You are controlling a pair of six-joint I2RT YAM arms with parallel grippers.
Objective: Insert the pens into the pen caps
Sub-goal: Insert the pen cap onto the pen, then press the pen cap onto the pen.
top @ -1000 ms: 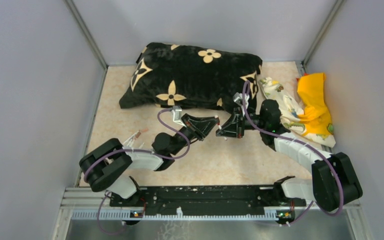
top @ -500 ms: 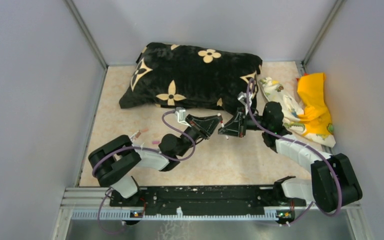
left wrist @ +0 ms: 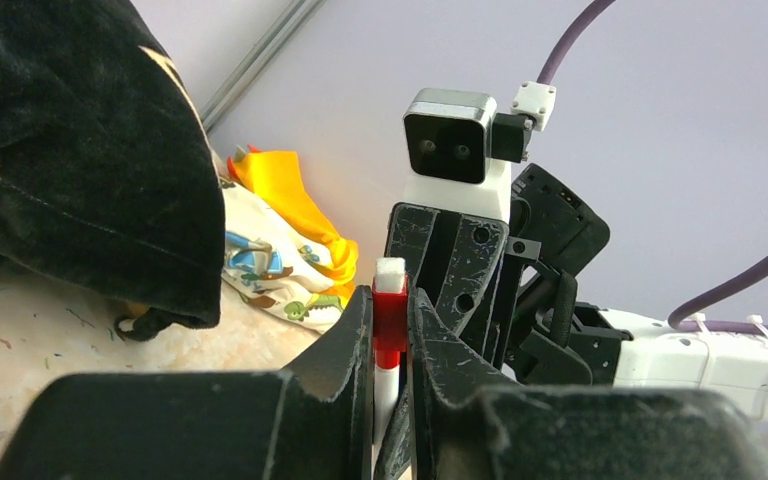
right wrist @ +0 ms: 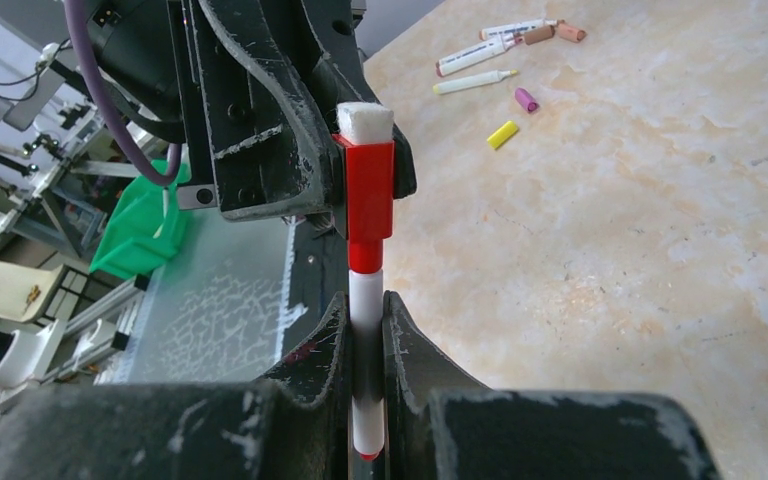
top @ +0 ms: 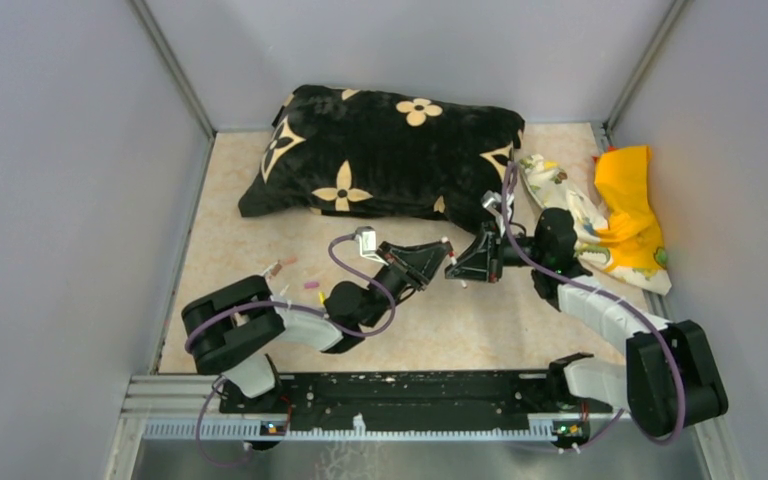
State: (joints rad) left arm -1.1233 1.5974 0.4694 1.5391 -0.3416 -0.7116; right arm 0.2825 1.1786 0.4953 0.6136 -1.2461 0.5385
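Now the left gripper [left wrist: 391, 312] pinches the red cap [right wrist: 370, 195]; the right gripper [right wrist: 365, 305] holds the pen [right wrist: 364, 288] mid-shaft. Both seem light, stiff, slippery.

One red-capped pen [right wrist: 365, 300], three loose pens [right wrist: 474, 82], four loose caps [right wrist: 503, 134], one cushion [top: 390, 150] and two cloths [top: 625, 200].

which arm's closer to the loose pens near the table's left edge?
Left. The left arm has its white link right beside the loose pens, just nearer the base rail. The right arm is across the table, on the right side.
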